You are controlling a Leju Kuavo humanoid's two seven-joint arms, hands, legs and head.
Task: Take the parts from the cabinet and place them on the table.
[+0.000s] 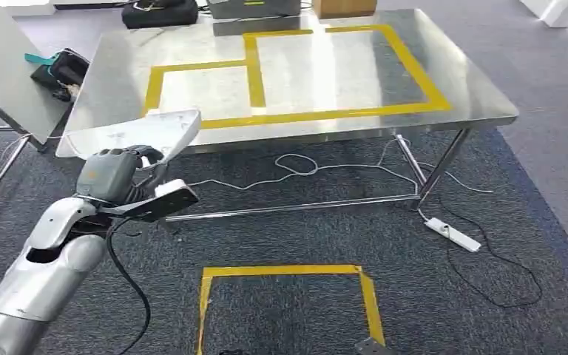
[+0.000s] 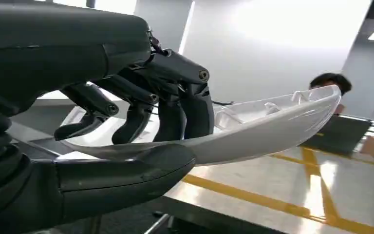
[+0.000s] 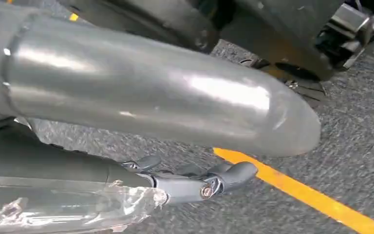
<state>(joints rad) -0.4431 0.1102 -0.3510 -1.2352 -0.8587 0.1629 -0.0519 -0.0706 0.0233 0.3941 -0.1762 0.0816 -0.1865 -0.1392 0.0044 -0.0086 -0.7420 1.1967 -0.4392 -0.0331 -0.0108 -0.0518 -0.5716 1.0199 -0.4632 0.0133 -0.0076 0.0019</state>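
One white part (image 1: pixel 159 129), held in the left hand (image 1: pixel 115 174) at the near left corner of the bench (image 1: pixel 458 81), its far end overlapping the bench edge from the head camera; hard to say whether touching the top. Seen up close from the left wrist, same part (image 2: pixel 272 122) pinched between the thick thumb below and the dark fingers (image 2: pixel 170 117) curled over its upper face, so left fingers (image 1: pixel 142 154) grasping the part. One bench, rectangular, on thin metal legs, long near edge facing the robot. Two joined rectangles of yellow tape (image 1: pixel 255 74) on the bench top, one small at left, one larger at right, both bare inside. One more yellow tape outline (image 1: pixel 288 272) on the carpet (image 1: pixel 532 310) in front, with broad open floor between it and the bench. One white power strip (image 1: pixel 452 234) near the right bench leg, one thin white cable (image 1: pixel 296 164) looping under the bench. One dark bag (image 1: pixel 63 70) beyond the left end, one cardboard box (image 1: pixel 344 6) past the far edge. Part: smooth glossy plastic, long, shallow, curved like a shell, small ribs inside. Bench top: brushed, reflective steel. Carpet: grey, coarse weave. Right hand (image 3: pixel 190 183) low over the carpet beside a yellow line (image 3: pixel 311 197), with crinkled clear film (image 3: pixel 78 209) next to it; cannot tell whether its fingers (image 3: pixel 233 173) grasp anything.
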